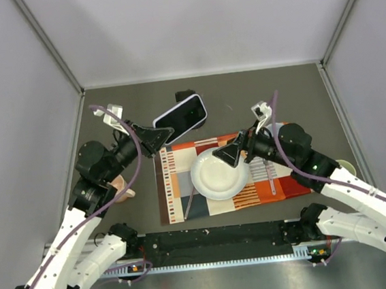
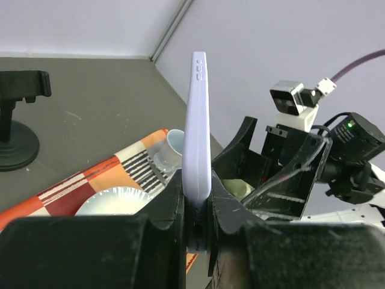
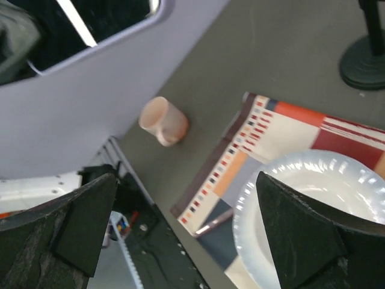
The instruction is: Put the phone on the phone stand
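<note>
My left gripper (image 1: 167,135) is shut on the phone (image 1: 182,117) and holds it above the table at the back middle, black screen facing up. In the left wrist view the phone (image 2: 198,126) stands edge-on, its pale lavender edge clamped between my jaws (image 2: 197,198). The black phone stand (image 1: 185,95) sits just behind the phone, mostly hidden by it; it also shows in the left wrist view (image 2: 15,123). My right gripper (image 1: 229,154) is open and empty over the white plate (image 1: 216,176); its fingers (image 3: 84,223) are wide apart.
A striped placemat (image 1: 173,187) carries the plate and two utensils (image 1: 188,203). A pink cup (image 1: 120,187) lies by the left arm. A pale cup (image 1: 346,166) stands at the right. A small white cup (image 2: 172,146) shows in the left wrist view. Grey walls close three sides.
</note>
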{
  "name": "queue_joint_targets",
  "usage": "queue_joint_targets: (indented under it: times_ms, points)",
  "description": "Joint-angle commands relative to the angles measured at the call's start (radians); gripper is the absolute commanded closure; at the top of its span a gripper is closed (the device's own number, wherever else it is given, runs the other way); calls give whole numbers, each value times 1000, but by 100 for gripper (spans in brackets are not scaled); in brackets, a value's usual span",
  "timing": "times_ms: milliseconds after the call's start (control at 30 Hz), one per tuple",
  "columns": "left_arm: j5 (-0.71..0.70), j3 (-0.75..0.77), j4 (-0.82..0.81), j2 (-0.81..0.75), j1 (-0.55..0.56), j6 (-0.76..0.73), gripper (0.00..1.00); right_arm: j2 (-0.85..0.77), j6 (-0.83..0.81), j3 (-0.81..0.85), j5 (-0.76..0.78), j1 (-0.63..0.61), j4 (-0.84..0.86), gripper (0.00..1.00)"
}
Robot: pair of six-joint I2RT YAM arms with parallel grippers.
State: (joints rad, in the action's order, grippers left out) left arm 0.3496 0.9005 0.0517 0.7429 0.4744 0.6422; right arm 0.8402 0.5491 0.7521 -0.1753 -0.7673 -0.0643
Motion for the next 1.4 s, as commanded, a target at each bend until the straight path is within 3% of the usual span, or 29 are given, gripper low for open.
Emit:
queue_joint_targets:
  times_ms: [0, 200, 433, 633, 800, 1000, 1133, 1367]
  points:
    - [12, -25, -188, -76, 1, 83, 100, 5, 190, -19, -188, 37, 300, 1]
    - [55, -37, -176, -125, 1, 97, 100, 77, 376, -34, -397, 65, 567, 2]
    - [91, -37, -156, -178, 1, 86, 100, 102, 390, 15, -460, 65, 586, 16]
    - [103, -43, -133, -186, 1, 93, 100, 95, 399, 12, -553, 60, 682, 18]
    - [83, -77, -144, -185, 1, 119, 100, 135, 422, 61, -523, 40, 650, 7]
    - [77, -166, -286, -175, 1, 180, 100, 204, 430, 124, -454, 14, 670, 3]
    - [72, -184, -352, -148, 1, 191, 100, 273, 422, 190, -441, 14, 638, 5]
    - [69, -166, -426, -109, 1, 165, 100, 344, 362, 302, -362, 19, 471, 20]
